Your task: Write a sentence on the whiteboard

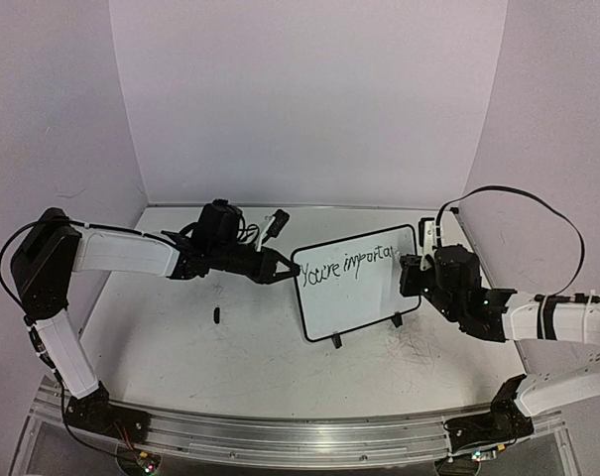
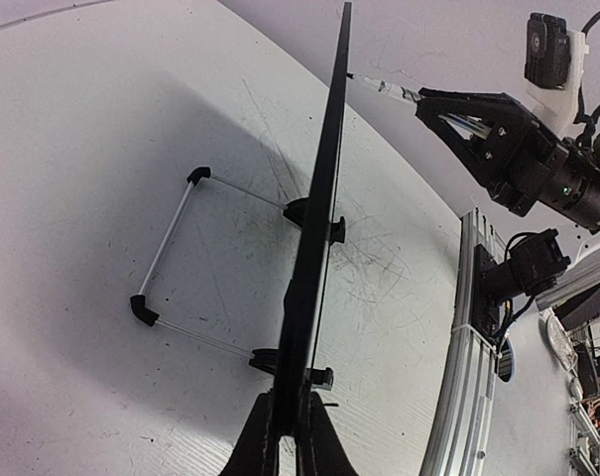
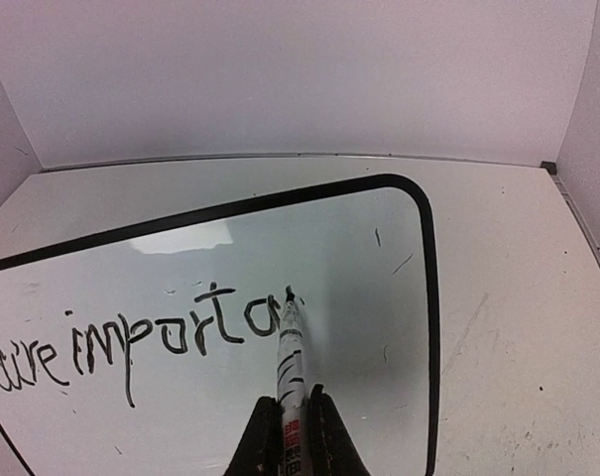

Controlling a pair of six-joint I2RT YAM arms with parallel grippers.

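Starting at the bottom of the top view: a ribbed aluminium rail [image 1: 280, 436] runs along the frame's lower edge, with both arm bases bolted to it. Above it lies the table [image 1: 180, 367], a matte white surface covered in fine grey scratches and scuffs. A small dark oblong object [image 1: 216, 315] lies alone on it, left of centre.

The whiteboard [image 1: 364, 293] stands upright at centre frame, angled, on two small black feet [image 1: 336, 340]. It is a glossy white panel in a thin black frame with rounded corners. In the left wrist view it is seen edge-on as a thin black line [image 2: 319, 218]. A wire stand [image 2: 166, 258] with black corner pieces lies on the table behind the board. "You're importa" is handwritten in black across the board's upper half.

The left gripper [image 1: 292, 270] pinches the board's left edge, its jaws closed narrow on the frame; in its own view the black fingers [image 2: 265, 441] flank the edge at bottom centre. The right gripper [image 3: 292, 412] is clamped tight on a marker [image 3: 290, 347], a white barrel with black print. The marker's tip touches the board at the last letter. In the top view this gripper [image 1: 411, 273] sits at the board's right edge.

Farthest back, plain pale matte walls [image 1: 309, 99] enclose the table.
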